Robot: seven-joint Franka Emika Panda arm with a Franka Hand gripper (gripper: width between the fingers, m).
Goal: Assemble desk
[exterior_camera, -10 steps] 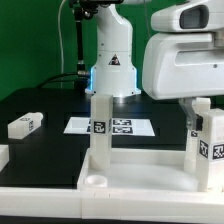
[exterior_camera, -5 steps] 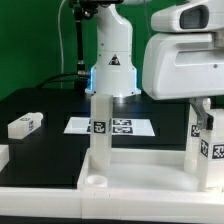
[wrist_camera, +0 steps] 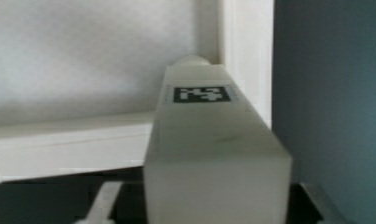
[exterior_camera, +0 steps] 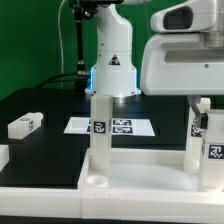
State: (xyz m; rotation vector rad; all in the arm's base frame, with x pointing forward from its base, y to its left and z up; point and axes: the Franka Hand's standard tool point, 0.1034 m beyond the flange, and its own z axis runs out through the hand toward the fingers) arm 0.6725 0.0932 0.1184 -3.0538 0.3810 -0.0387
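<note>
- At the exterior view's right edge, the tool (exterior_camera: pixel 204 112) is pinching the gripped leg (exterior_camera: pixel 212 150) near its top, with the fingers closing in on the leg's opposite sides under the arm's bulky white wrist housing (exterior_camera: pixel 185 60).
- In the wrist view, the gripped leg (wrist_camera: pixel 211 150) is filling the middle of the frame. A black-and-white tag is showing on its side face, and the desk slab (wrist_camera: pixel 78 70) is lying behind it.
- The desk slab (exterior_camera: pixel 140 175) is lying flat at the front of the black tabletop (exterior_camera: pixel 50 145), rim upward, with a round socket showing at its corner toward the exterior view's left.
- A standing leg (exterior_camera: pixel 100 130) is rising upright from the slab just behind that corner, its tag facing the camera.
- A loose leg (exterior_camera: pixel 25 125) is lying on its side on the tabletop, well apart from the slab, toward the exterior view's left.
- The marker board (exterior_camera: pixel 128 127) is lying flat between the standing leg and the robot base (exterior_camera: pixel 112 60).
- The gripped leg is standing upright at the slab's far end, but the pictures are not showing whether its foot is seated in a socket.
</note>
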